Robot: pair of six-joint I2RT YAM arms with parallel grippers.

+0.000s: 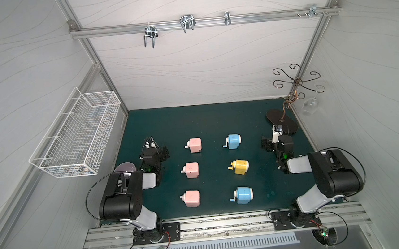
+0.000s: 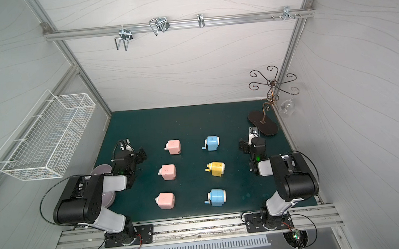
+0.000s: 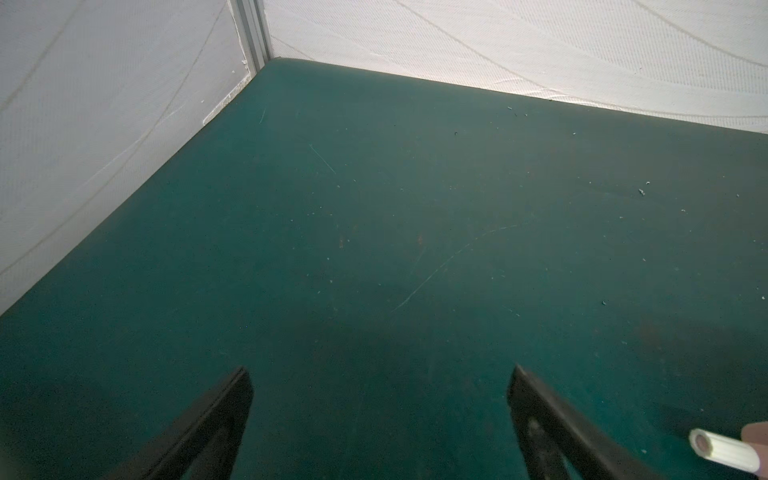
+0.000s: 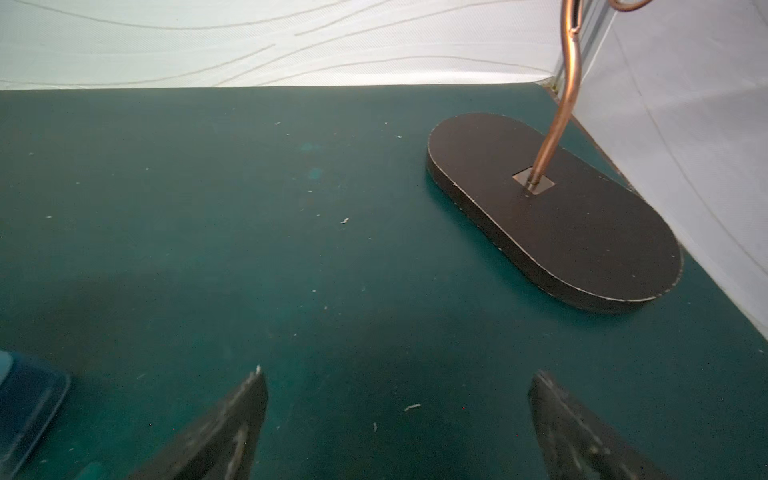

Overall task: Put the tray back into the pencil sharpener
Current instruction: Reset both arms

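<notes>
Closest to us, the left arm and the right arm are bending over the front of the green desk. We are looking for the tray and are not finding a loose one anywhere. Only a dark blue see-through piece is peeking in at the edge of the right wrist view, and we cannot tell if it is the tray. Six pencil sharpeners are lying in two rows between the arms: the far pink sharpener, middle pink sharpener, near pink sharpener, far blue sharpener, yellow sharpener and near blue sharpener. We are guessing the tray is small, light, thin plastic, smooth and a bit slippery. So we are thinking of pinching it gently by its front lip while the other hand is steadying the light sharpener. The left hand is spread wide and holding nothing, near the far pink sharpener. The right hand is spread wide and empty too, near the far blue sharpener, pointing at bare desk.
</notes>
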